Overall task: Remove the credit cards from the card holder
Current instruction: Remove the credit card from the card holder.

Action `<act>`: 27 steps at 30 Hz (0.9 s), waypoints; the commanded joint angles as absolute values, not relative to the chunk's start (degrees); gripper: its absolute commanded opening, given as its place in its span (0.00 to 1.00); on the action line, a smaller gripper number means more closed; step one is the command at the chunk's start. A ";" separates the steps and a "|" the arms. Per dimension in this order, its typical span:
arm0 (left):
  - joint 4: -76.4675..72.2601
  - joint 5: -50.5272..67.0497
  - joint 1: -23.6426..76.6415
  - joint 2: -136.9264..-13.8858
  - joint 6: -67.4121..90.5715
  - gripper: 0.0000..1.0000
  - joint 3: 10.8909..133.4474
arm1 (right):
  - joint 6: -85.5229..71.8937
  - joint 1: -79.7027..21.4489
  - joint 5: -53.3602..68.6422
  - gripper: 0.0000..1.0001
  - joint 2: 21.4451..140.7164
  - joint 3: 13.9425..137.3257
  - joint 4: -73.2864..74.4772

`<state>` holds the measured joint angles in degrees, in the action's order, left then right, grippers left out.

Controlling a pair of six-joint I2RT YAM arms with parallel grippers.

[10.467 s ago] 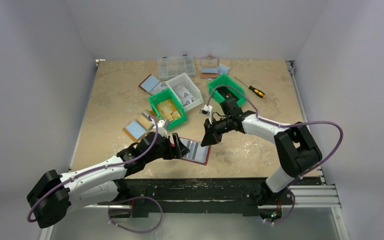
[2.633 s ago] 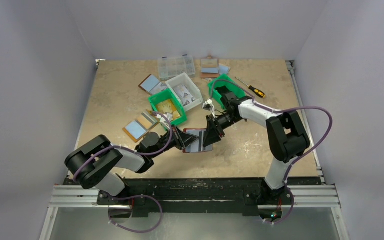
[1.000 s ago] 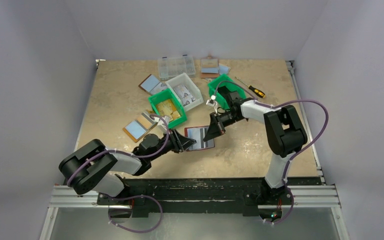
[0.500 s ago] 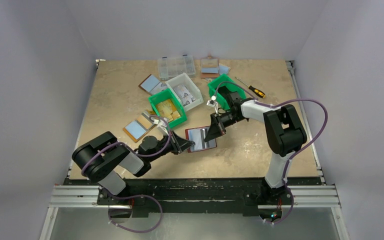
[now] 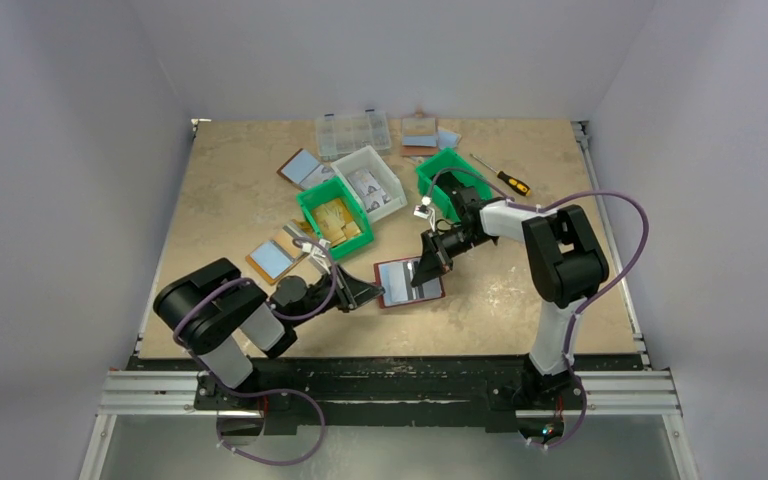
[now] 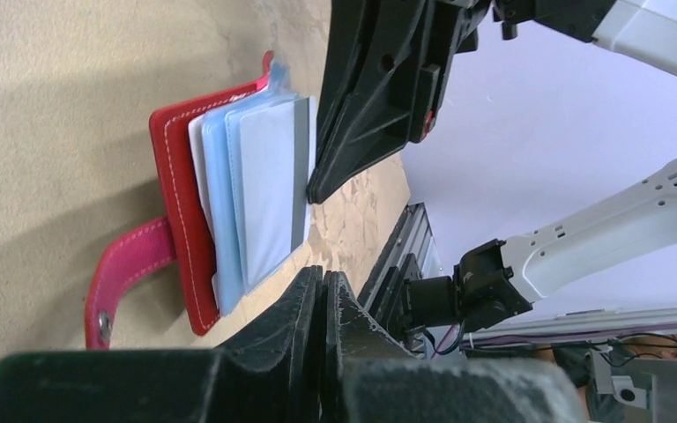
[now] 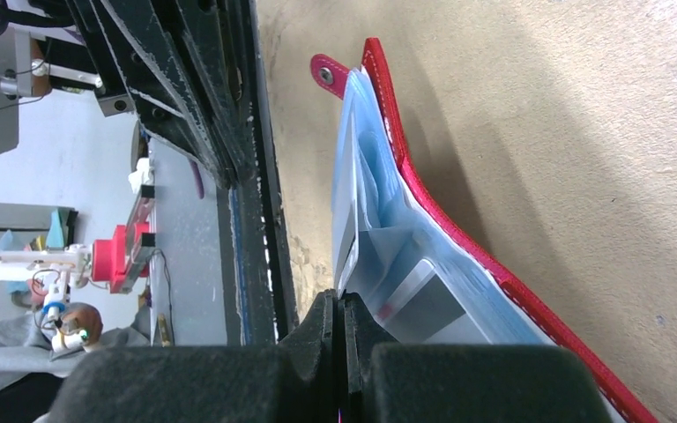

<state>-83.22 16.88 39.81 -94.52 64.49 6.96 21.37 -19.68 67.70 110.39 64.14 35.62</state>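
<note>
The card holder (image 5: pixel 410 283) lies open on the table, red rim (image 6: pixel 176 194) down and its red tab (image 6: pixel 128 273) toward my left gripper. Pale blue sleeves fan up from it. A credit card (image 6: pixel 273 176) with a dark grey band stands lifted off the sleeves. My right gripper (image 5: pixel 426 268) (image 6: pixel 313 192) (image 7: pixel 339 301) is shut, its tips pinching that card's outer edge. Another grey card (image 7: pixel 427 304) shows inside a sleeve. My left gripper (image 5: pixel 368 293) (image 6: pixel 326 280) is shut on nothing, just off the holder's left edge.
Behind the holder stand a green bin (image 5: pixel 335 215) with tan pieces, a white bin (image 5: pixel 370 180) and a second green bin (image 5: pixel 450 180). A clear organiser (image 5: pixel 353 130), a screwdriver (image 5: pixel 505 178) and tan-rimmed bifolds (image 5: pixel 278 255) (image 5: pixel 300 165) lie further off.
My left gripper has closed and drawn back a little from the holder's left edge. The holder has slid slightly right and nearer, turning with the right gripper.
</note>
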 commanded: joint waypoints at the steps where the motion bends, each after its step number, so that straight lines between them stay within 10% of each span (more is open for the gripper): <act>1: -90.00 18.20 39.50 -96.69 65.81 0.00 7.28 | 22.75 -19.41 67.76 0.00 109.99 65.14 36.21; 8: -89.61 18.57 39.52 -98.61 66.09 0.24 8.56 | 31.67 -19.38 66.42 0.00 110.33 67.48 43.96; 27: -64.70 16.60 39.47 -87.51 55.53 0.37 15.99 | 43.32 -19.49 69.19 0.00 108.12 69.41 52.74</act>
